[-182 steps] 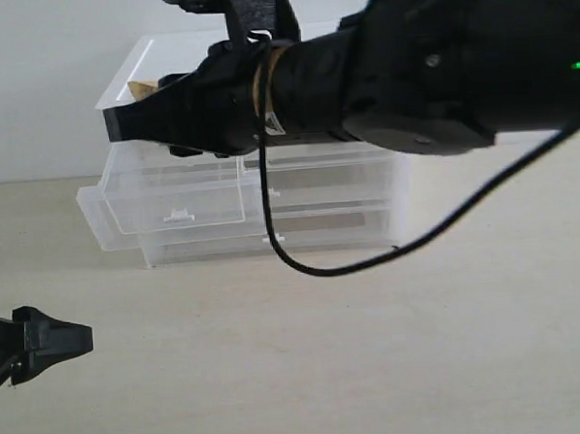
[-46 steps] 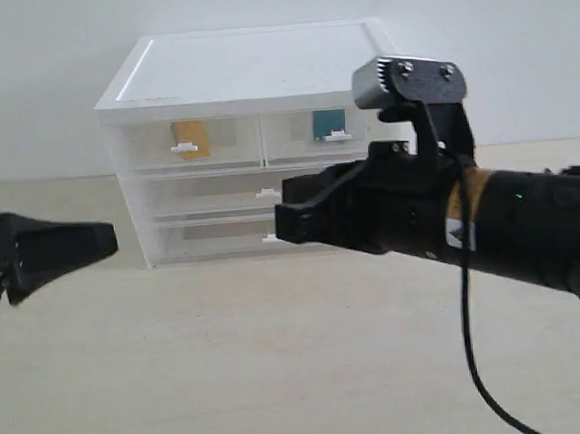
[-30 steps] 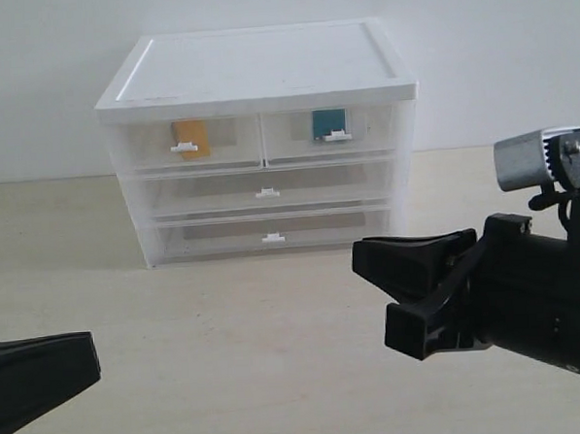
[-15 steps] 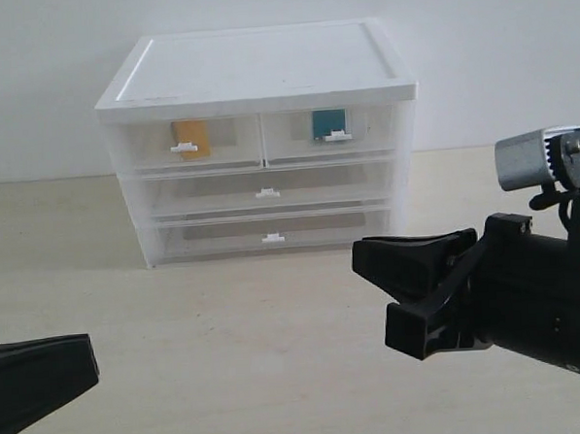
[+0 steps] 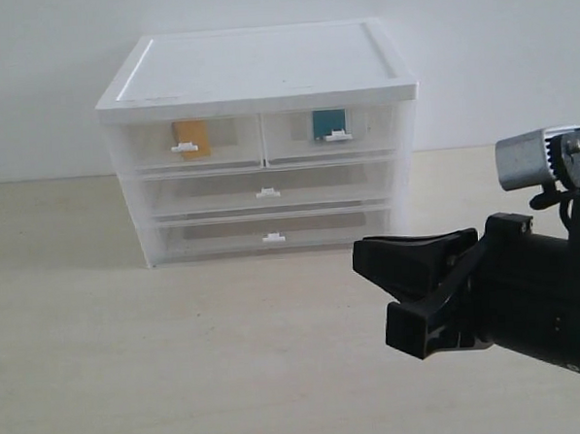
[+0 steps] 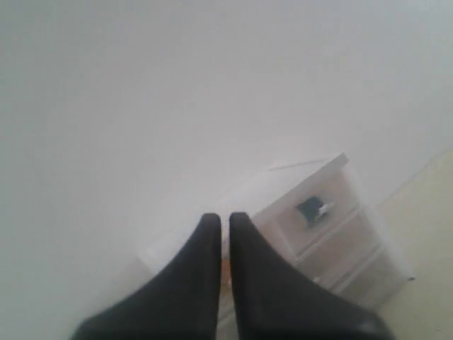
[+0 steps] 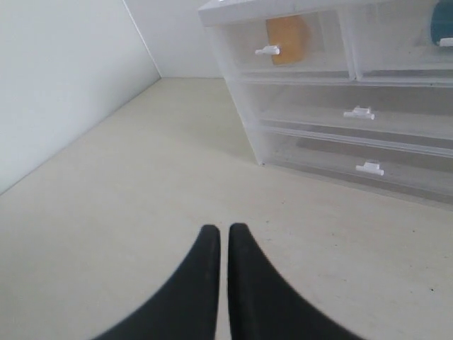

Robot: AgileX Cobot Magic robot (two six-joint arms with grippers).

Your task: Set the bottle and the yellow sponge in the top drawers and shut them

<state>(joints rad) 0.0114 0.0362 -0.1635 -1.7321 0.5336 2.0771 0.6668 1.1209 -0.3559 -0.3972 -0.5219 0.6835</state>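
The unit (image 5: 262, 63), white-topped with clear fronts, stands on the table (image 5: 181, 368) close to the wall (image 5: 40, 84). All four drawer fronts sit flush with the frame.

The sponge (image 5: 191, 138) is inside the left top drawer (image 5: 228, 141). It shows as a yellow-orange block through the plastic, directly behind that drawer's white tab handle (image 5: 184, 147). The right wrist view shows the same placement.

The bottle (image 5: 329, 123) is inside the right top drawer (image 5: 373, 130). Only its teal label can be made out through the front, just behind that drawer's tab.

The two full-width drawers (image 5: 260, 192) below are both pushed home.

The right gripper (image 7: 218, 230) has its fingers (image 7: 195, 290) drawn together with only a hairline slit between them, and it grips nothing. In the exterior view it sits low on the right, in front of the unit and well apart from it. Its tips point toward the left of that view over bare table. It does not touch the table.

The left gripper (image 6: 221, 216) also has its fingers together and holds nothing. It is seen only by its own wrist camera, which looks past the tips to the wall and the blurred unit. The teal label is discernible there — the gripper is clear of the unit.
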